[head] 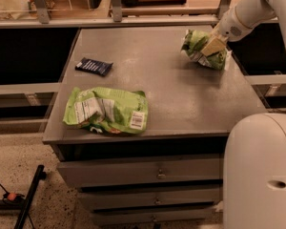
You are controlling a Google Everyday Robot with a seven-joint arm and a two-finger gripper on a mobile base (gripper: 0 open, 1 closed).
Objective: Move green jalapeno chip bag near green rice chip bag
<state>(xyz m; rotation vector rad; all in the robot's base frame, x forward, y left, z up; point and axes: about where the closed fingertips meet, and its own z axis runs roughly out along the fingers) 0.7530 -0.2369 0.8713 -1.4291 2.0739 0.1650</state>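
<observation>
The green jalapeno chip bag (198,47), small and dark green with white patches, is at the table's far right edge. My gripper (212,46) comes in from the upper right and is shut on the bag's right part, with the bag bunched up around it. The green rice chip bag (106,110), large and light green with a white nutrition panel and barcode label, lies flat near the front left edge of the table, far from the gripper.
A small dark blue packet (94,66) lies at the left of the grey table (171,94). Drawers are below the table front. Part of my white arm (260,171) fills the lower right. Shelving rails run behind the table.
</observation>
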